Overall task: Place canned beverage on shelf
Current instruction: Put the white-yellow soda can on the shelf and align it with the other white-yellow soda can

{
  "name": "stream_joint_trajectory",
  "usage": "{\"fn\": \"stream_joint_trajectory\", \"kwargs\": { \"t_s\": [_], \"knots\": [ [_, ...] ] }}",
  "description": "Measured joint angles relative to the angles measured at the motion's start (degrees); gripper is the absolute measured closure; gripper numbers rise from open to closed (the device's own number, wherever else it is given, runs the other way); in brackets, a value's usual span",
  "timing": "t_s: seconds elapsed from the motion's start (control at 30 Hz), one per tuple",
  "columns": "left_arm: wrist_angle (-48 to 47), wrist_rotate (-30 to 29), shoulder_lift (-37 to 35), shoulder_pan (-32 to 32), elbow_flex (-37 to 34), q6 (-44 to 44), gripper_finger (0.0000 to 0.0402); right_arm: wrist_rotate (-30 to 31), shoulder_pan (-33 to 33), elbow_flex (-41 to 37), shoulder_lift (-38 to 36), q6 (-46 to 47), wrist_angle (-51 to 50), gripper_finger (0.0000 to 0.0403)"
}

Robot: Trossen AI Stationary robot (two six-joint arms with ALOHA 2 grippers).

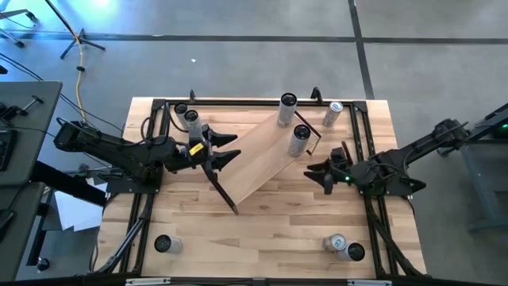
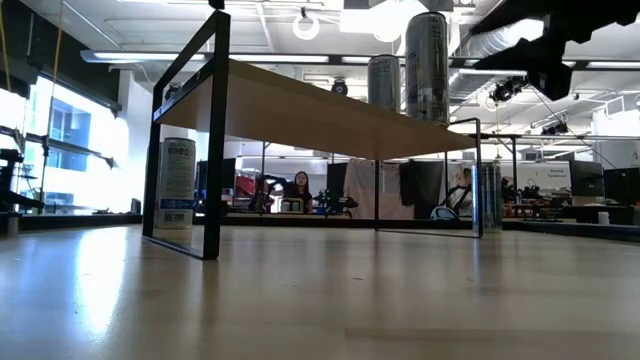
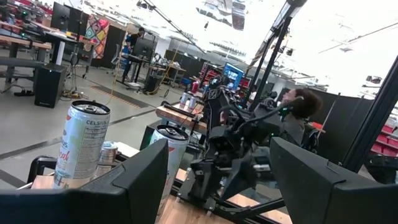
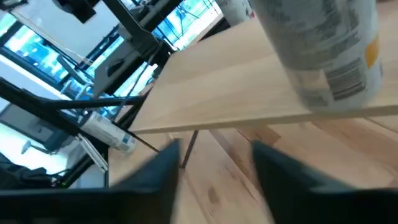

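Pale wood marks the shelf (image 1: 266, 155), lying slantwise mid-table on black brackets; at its left end the left gripper (image 1: 225, 149) hovers with its jaws parted and empty, beside 2 cans (image 1: 190, 119) standing just off that end. On the shelf's right half 2 tall cans (image 1: 299, 140) stand upright. Just off the shelf's right end the right gripper (image 1: 319, 173) hovers well above the table, its fingers (image 4: 155, 171) apart around nothing, 1 can (image 1: 333, 113) standing beyond it.
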Motion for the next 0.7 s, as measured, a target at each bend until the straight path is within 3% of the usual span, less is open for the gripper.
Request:
{"fn": "stream_joint_trajectory", "kwargs": {
  "t_s": [0.07,0.1,0.27,0.5,0.7],
  "knots": [
    [-0.01,-0.12,0.00,-0.01,0.00,0.04,0.0151,1.11,0.13,0.00,0.92,0.65,1.40,0.0364],
    [-0.01,-0.41,0.00,0.01,0.00,0.02,0.0151,2.32,0.40,0.00,1.33,0.25,3.43,0.0381],
    [-0.03,-1.54,0.00,0.01,0.00,0.04,0.0151,5.95,0.92,0.02,2.03,-4.64,7.55,0.0392],
    [-0.03,-1.61,0.00,0.21,0.00,0.07,0.0151,0.58,1.03,0.02,2.16,-21.64,9.80,0.0401],
    [-0.04,-1.60,0.00,0.50,0.00,0.07,0.0151,13.91,1.92,3.04,5.58,-21.88,7.11,0.0402]
  ]
}}
